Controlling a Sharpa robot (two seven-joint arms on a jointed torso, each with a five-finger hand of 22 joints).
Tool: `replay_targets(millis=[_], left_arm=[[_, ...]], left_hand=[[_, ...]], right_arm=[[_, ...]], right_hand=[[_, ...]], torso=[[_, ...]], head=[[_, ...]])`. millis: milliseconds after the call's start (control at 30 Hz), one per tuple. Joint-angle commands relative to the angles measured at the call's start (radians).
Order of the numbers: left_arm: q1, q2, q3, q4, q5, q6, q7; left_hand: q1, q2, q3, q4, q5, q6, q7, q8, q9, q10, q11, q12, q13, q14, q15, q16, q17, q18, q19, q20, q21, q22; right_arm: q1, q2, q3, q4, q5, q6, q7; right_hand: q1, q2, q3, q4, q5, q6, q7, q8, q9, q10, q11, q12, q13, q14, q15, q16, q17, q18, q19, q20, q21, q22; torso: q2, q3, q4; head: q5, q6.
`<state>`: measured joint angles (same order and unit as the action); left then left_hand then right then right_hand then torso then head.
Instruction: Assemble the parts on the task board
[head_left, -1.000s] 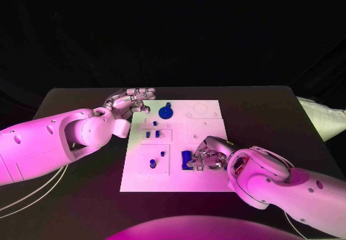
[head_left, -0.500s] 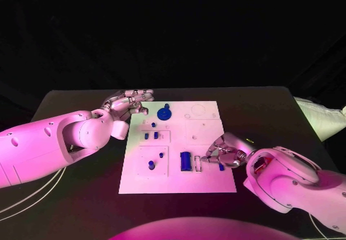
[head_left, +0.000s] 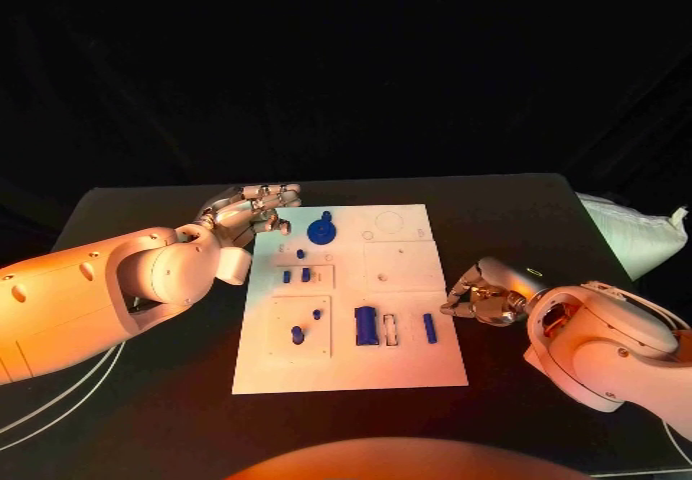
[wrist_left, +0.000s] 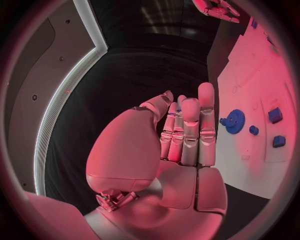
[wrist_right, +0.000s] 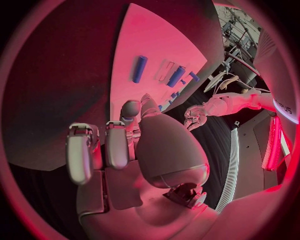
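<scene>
On the middle of the black table (head_left: 519, 215) lies the flat white plastic task board (head_left: 404, 370), its long axis running from near to far. Several small blue plastic parts sit on it: a round blue toothed gear (head_left: 319, 232) at the far left, two short blue pegs (head_left: 296, 275) in the panel behind the near-left one, two blue studs (head_left: 306, 326) in the near-left panel, a wider dark blue rectangular block (head_left: 368, 325) and a slim blue bar (head_left: 430, 328) toward the near right. Block and bar both lie with their long axes near-to-far, parallel to the board's long edge. Between them an open slot looks unfilled, and the far-right panels appear bare, so by my reading the assembly is partly done with more seating left.

Off the board's right edge, the silver right hand (head_left: 483, 295) hangs with fingers curled in, holding nothing I can see. At the far left corner the silver left hand (head_left: 253, 210) hovers just beside the board, fingers straight and close together, empty.
</scene>
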<state>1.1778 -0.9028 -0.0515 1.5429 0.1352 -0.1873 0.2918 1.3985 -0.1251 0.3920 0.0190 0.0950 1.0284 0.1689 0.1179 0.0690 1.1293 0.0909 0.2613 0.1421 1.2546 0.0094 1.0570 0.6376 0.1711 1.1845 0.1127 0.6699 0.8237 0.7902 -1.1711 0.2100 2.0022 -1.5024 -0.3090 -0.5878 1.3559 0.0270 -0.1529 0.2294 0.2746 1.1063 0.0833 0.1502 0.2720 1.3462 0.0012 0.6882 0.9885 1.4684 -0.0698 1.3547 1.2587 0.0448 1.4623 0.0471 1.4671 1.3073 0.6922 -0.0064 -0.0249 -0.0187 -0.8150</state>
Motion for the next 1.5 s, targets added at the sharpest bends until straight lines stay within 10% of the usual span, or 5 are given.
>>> replay_targets(millis=[33,900,1500], left_arm=[[-0.001,0.003,0.0,0.0,-0.003,0.023,0.004],[-0.002,0.004,0.0,-0.002,-0.003,0.025,0.003],[-0.003,0.007,0.0,-0.003,-0.003,0.028,0.0]], left_hand=[[0.005,0.002,-0.006,0.0,0.005,-0.006,0.0,0.005,-0.001,-0.007,0.002,0.007,0.001,-0.005,0.001,-0.006,-0.001,0.011,-0.007,-0.001,-0.006,-0.001],[0.004,0.004,-0.009,0.0,0.005,-0.007,0.0,0.006,-0.001,-0.01,0.002,0.011,0.002,-0.006,0.001,-0.005,-0.003,0.011,-0.007,-0.001,-0.008,-0.002],[0.004,0.004,-0.009,0.0,0.005,-0.007,0.0,0.006,-0.001,-0.01,0.002,0.011,0.002,-0.006,0.001,-0.005,-0.003,0.011,-0.007,-0.001,-0.008,-0.002]], right_arm=[[-0.012,0.007,-0.001,-0.01,-0.048,0.092,0.0],[-0.054,0.098,-0.006,-0.039,-0.111,0.066,-0.01],[-0.054,0.155,-0.008,-0.056,-0.133,0.077,-0.016]], right_hand=[[-0.013,-0.001,-0.003,0.011,-0.008,0.012,-0.001,-0.003,-0.001,-0.004,0.001,-0.005,-0.002,0.044,0.006,-0.002,0.0,-0.002,-0.002,0.002,-0.003,0.111],[-0.079,-0.037,-0.072,0.062,-0.018,0.027,-0.006,-0.007,0.005,0.009,-0.001,-0.009,0.002,0.047,0.004,-0.005,0.003,-0.002,-0.001,0.0,-0.006,0.11],[-0.084,0.004,-0.074,0.057,0.016,0.055,-0.018,0.006,0.018,0.042,-0.011,0.069,0.056,0.054,-0.004,0.017,0.033,-0.007,0.015,-0.006,0.009,0.131]], torso=[[0.0,-0.0003,0.0021],[0.0,-0.0015,0.0033],[0.0,-0.0026,0.006]], head=[[-0.003,0.0],[0.002,-0.008],[0.001,-0.008]])
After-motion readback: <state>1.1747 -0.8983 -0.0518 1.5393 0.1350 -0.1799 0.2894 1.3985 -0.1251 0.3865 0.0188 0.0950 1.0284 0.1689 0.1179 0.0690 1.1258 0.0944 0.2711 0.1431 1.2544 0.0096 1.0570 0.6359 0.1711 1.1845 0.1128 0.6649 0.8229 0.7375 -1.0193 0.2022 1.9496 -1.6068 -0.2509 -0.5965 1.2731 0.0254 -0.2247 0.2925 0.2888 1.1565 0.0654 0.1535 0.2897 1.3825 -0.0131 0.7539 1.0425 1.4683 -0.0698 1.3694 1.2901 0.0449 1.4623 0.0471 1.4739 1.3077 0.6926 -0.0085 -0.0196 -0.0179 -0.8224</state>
